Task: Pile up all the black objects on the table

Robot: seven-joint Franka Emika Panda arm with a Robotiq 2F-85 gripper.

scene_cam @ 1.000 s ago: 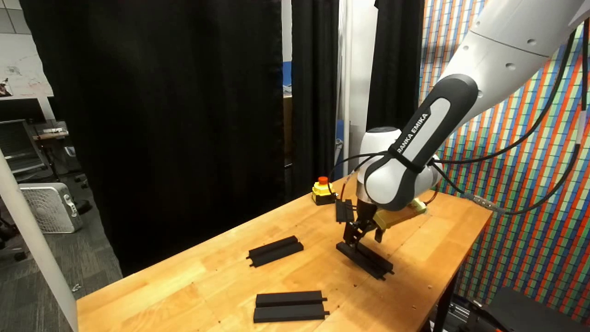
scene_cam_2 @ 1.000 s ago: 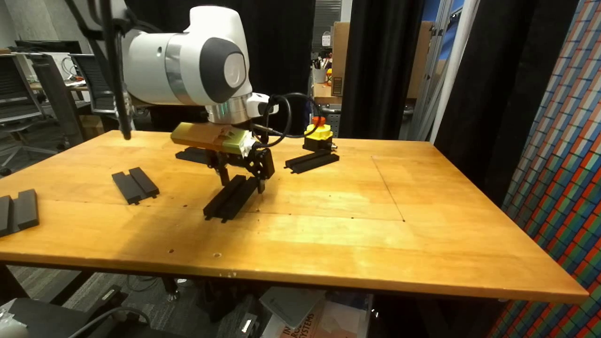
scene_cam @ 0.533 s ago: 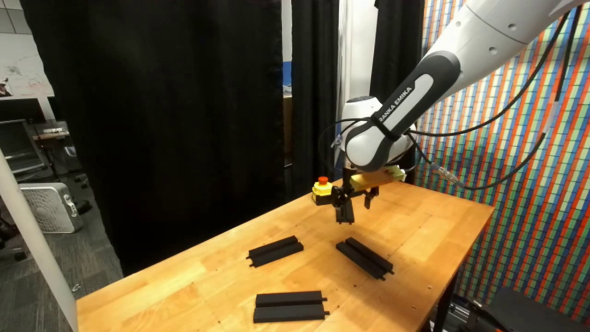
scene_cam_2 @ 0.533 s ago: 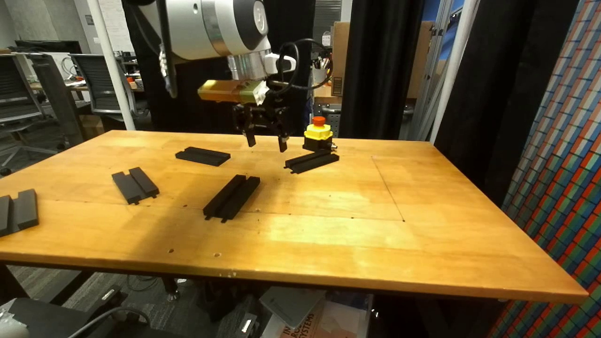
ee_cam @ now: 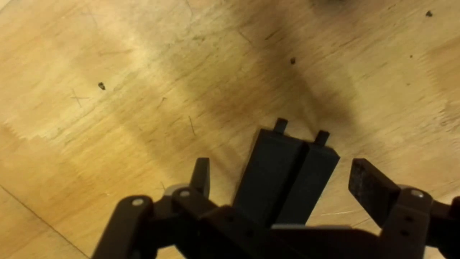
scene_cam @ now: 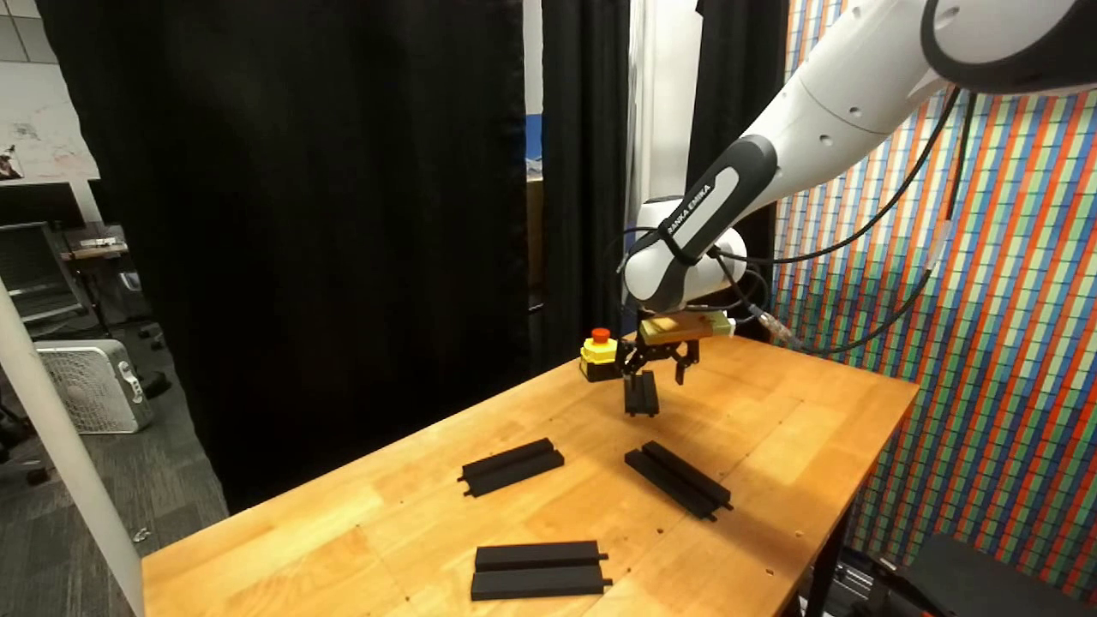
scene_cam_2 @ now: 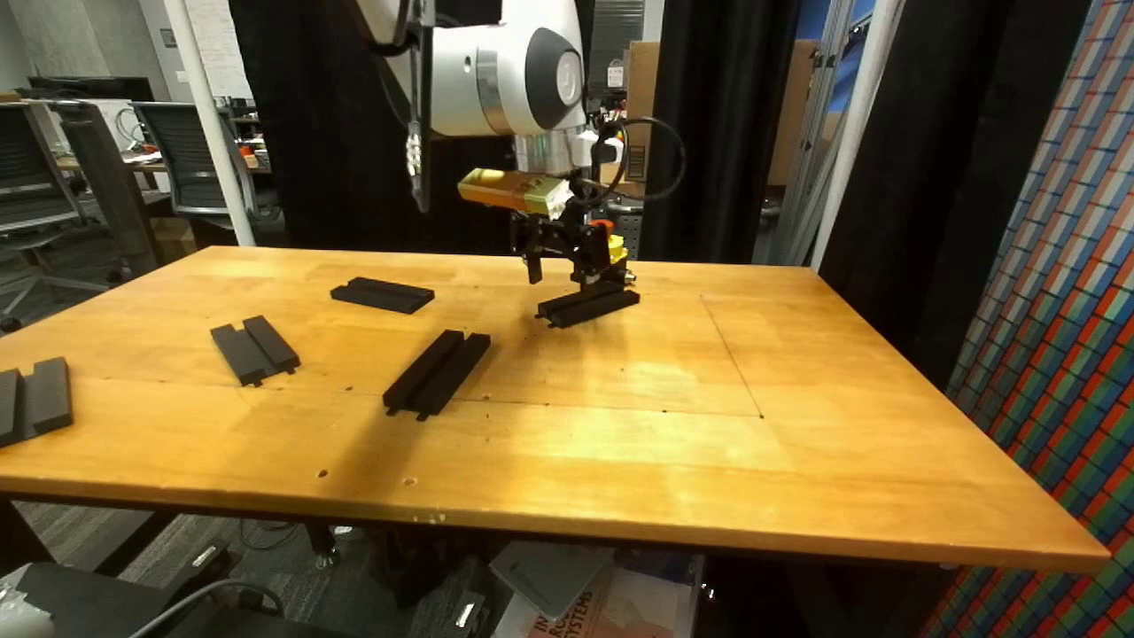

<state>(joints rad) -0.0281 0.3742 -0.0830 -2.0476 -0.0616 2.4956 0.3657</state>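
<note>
One move on from a black plate (scene_cam_2: 437, 374), hovering with jaws spread above another plate (ee_cam: 276, 172). Likely lining up a pinch, not yet piling.

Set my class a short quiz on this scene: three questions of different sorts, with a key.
1. True or false: the black plates lie apart from one another on the table.
2. Multiple choice: what colour is the button on the yellow-and-black box? A blue; B red; C green.
3. Fill in: in the wrist view the tool stands ____, a black plate showing between its fingers.
Key: 1 true; 2 B; 3 open.
</note>
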